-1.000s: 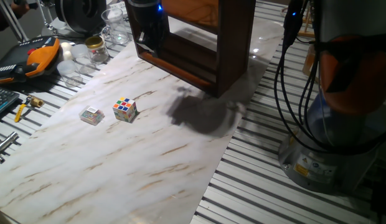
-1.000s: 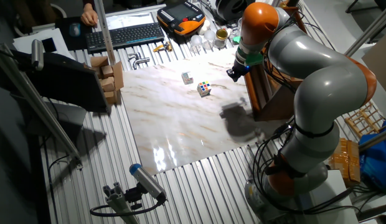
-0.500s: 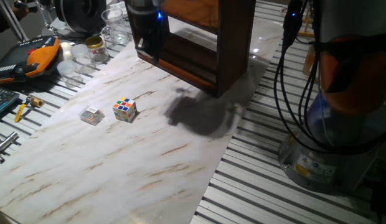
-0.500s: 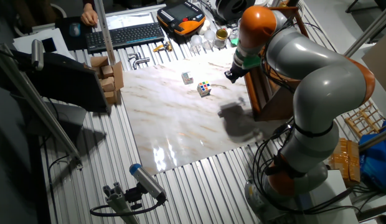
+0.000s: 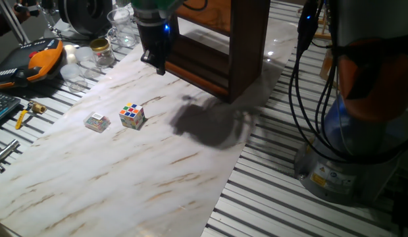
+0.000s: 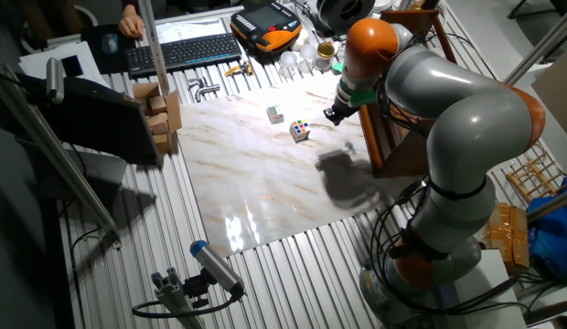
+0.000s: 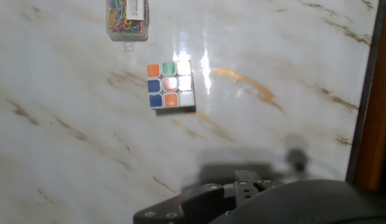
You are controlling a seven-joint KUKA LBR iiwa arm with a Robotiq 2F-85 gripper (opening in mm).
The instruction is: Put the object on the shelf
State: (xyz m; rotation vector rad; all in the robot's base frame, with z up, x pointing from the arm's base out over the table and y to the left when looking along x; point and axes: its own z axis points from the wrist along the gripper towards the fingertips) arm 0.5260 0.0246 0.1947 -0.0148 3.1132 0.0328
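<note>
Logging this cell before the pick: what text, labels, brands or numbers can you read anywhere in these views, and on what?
None is legible.
Yellow label on the robot base: printed marks, too small to read.
White label on the clear box of clips: dark marks, blurred and cut off by the frame edge.
Orange pendant: no readable marking.
Puzzle cube: coloured squares only, no text.
Shelf: no lettering visible.

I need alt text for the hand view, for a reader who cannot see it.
A small puzzle cube with coloured squares lies on a shiny marble-patterned table, seen from above. A clear box of coloured paper clips sits apart from it at the top edge, and dark parts of the hand fill the bottom.
</note>
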